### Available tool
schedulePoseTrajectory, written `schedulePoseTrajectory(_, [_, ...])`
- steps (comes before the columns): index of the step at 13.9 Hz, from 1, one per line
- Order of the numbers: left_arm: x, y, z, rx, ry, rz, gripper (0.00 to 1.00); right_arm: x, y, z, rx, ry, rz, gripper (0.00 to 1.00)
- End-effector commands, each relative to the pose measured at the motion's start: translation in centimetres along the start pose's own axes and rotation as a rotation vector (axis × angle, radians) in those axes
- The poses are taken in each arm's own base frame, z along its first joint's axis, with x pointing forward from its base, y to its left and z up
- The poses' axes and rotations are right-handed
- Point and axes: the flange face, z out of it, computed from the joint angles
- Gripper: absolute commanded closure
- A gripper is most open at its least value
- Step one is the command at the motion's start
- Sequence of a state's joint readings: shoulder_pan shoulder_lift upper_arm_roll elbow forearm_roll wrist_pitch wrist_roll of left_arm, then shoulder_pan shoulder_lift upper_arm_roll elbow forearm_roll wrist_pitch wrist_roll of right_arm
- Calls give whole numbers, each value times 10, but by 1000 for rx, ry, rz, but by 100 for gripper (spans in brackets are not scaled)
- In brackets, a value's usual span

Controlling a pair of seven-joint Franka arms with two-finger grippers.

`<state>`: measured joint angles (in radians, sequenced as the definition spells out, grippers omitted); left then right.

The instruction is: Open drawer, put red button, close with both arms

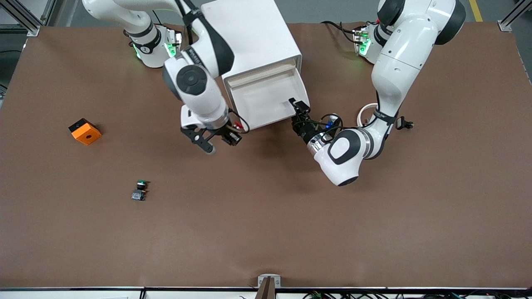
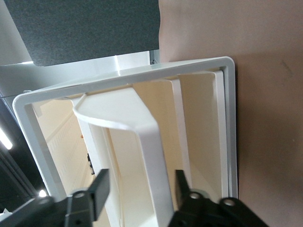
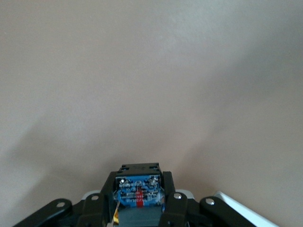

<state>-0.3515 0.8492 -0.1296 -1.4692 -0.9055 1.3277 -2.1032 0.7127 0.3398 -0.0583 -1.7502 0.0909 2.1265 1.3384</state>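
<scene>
The top drawer (image 1: 266, 97) stands pulled out of the white cabinet (image 1: 253, 37). The left claw (image 2: 139, 187) straddles its front lip, fingers parted (not pinching); the right claw (image 3: 140, 189), over the worktop (image 1: 291, 216) beside the cabinet, clamps the red button (image 3: 138, 195).

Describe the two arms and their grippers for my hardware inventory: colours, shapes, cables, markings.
Both arms are glossy white with rounded shells, black joint bands and green lights at their bases. The left gripper and right gripper are black, two-fingered, with thin black cables looped at the wrists. The left arm's wrist also carries a white cable loop.
</scene>
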Motion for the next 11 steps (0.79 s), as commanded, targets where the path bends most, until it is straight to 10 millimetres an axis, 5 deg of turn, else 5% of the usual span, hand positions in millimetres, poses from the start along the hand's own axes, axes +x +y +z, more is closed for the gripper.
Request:
schedulePoseTrajectory(1, [-6,-7,-17,-72,-4,65,0,-44,-8,-15,2,19,72,100])
schedulePoseTrajectory(6, [-16,-23,-46,-244,50,274,0,-108,-10,-13,-44,17,143,100])
schedulePoseTrajectory(11, [-30,-62,-90,-462,170,739,0,-151,-5,-1,-91,34,183,100])
